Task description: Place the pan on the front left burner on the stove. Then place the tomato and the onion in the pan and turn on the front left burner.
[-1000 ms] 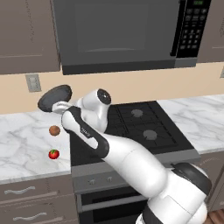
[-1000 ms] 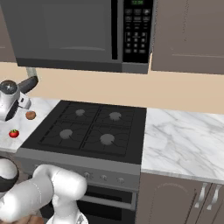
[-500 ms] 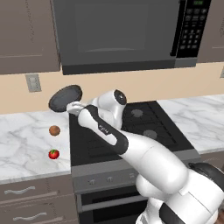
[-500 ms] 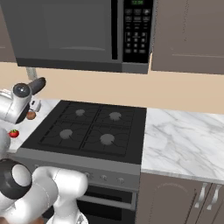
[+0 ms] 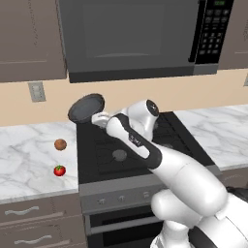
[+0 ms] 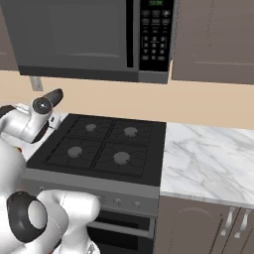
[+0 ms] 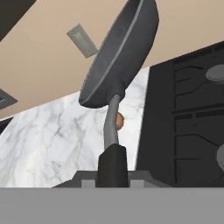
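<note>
I've swung the arm right over the last second, so the pan [image 5: 86, 107] now hangs tilted in the air over the stove's [image 5: 140, 145] back left corner, off the counter [image 5: 29, 160]. Front left burner [image 5: 119, 155] is bare; lowering comes next, I'd say. The hand view shows the fingers [image 7: 113, 175] clamped on the handle. The left base view adds the onion [image 5: 60, 144] and tomato [image 5: 59, 170], waiting apart on the counter.
</note>
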